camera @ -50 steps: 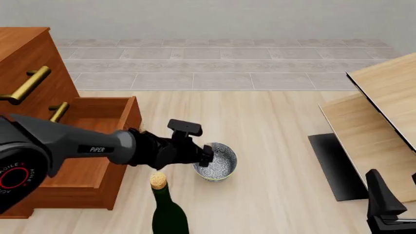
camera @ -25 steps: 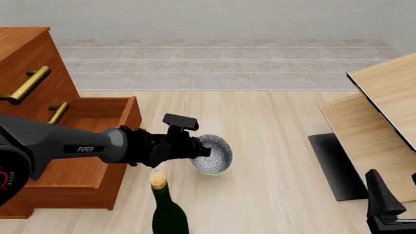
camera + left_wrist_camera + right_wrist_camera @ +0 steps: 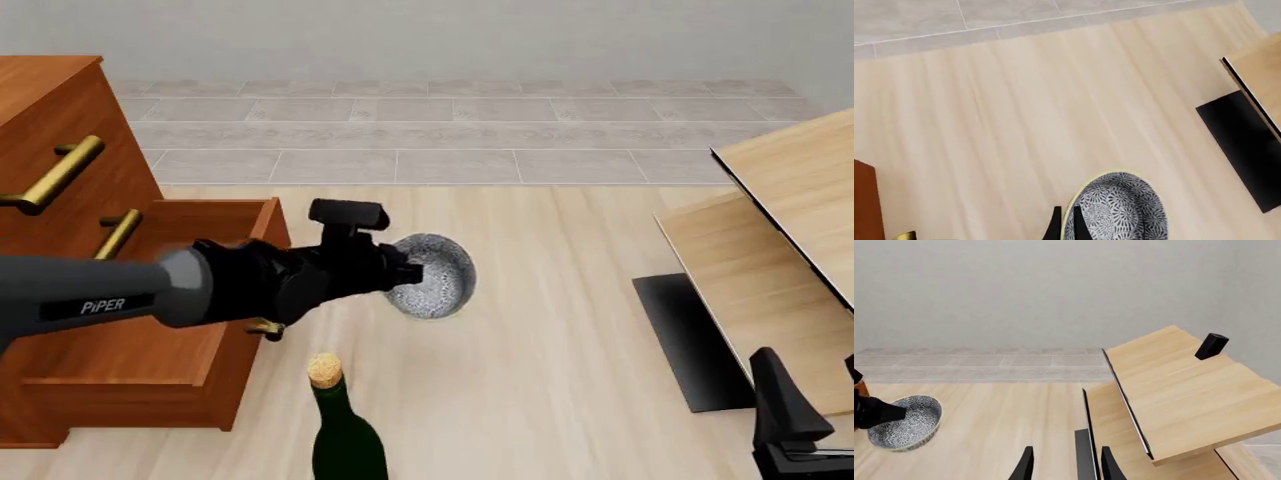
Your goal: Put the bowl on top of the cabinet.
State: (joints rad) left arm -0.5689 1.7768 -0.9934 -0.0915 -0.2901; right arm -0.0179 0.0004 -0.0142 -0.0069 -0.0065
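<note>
The speckled blue-and-white bowl (image 3: 438, 276) hangs off the floor, tipped on its side, just right of the cabinet's open drawer (image 3: 174, 300). My left gripper (image 3: 404, 270) is shut on its rim. In the left wrist view the two fingers (image 3: 1054, 230) pinch the rim of the bowl (image 3: 1121, 212). The reddish-brown cabinet (image 3: 54, 110) with brass bar handles fills the left side, and its top runs out of the picture. My right gripper (image 3: 1067, 467) stands open and empty, far right, and sees the bowl (image 3: 904, 422) from across the floor.
A dark green corked bottle (image 3: 340, 430) stands upright just below the left arm. Pale wood furniture (image 3: 787, 220) with a black panel (image 3: 694, 340) takes up the right side. The right arm (image 3: 787, 430) shows at the lower right corner.
The left gripper has lifted the bowl off the floor and carried it up and slightly left, toward the drawer. The bowl now tips more on its side. The right arm has not moved.
</note>
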